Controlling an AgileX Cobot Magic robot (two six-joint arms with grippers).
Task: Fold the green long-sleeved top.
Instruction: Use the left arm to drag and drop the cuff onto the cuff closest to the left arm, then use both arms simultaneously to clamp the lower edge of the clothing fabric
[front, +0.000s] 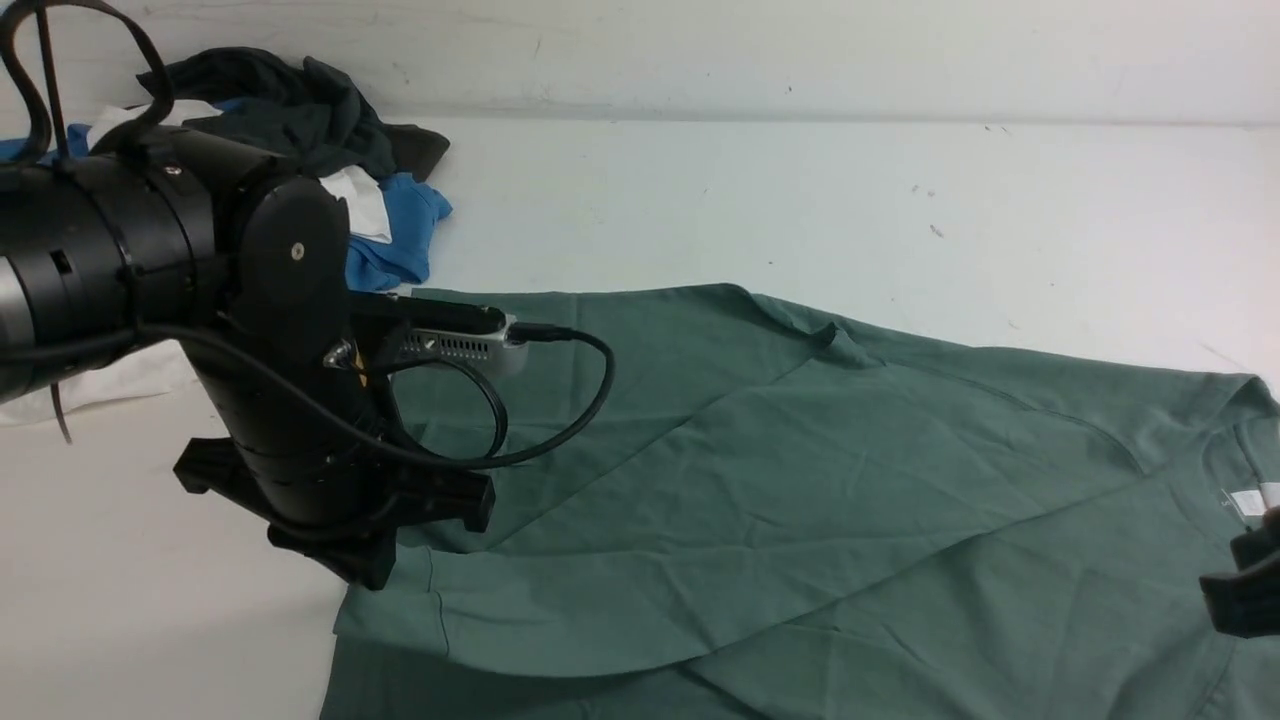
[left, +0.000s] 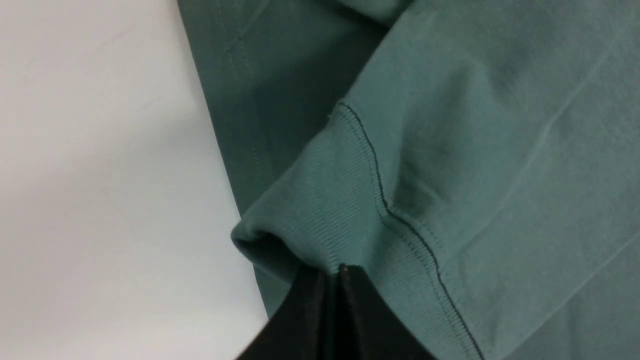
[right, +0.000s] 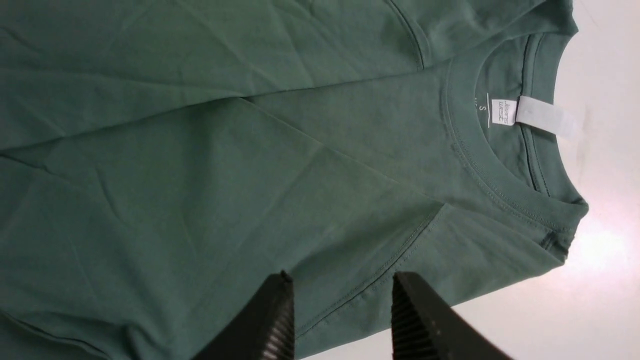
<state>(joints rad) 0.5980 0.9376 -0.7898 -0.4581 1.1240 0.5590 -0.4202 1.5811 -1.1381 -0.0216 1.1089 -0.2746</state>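
Note:
The green long-sleeved top (front: 800, 480) lies spread over the table's near right half, with one sleeve laid diagonally across its body. My left gripper (front: 370, 565) is at the top's left edge. In the left wrist view this gripper (left: 334, 272) is shut on the ribbed sleeve cuff (left: 330, 200), its jaws pressed together on the fabric. My right gripper (right: 342, 280) stands open above the shoulder seam, close to the collar with its white neck tag (right: 504, 111). Nothing sits between its fingers (right: 280, 320). In the front view only a part of it (front: 1245, 595) shows at the right edge.
A pile of other clothes lies at the back left: a dark garment (front: 290, 110), a blue one (front: 395, 240) and a white one (front: 120, 385). The white table (front: 800, 200) runs to a wall behind. The left arm's cable loops over the top's left part.

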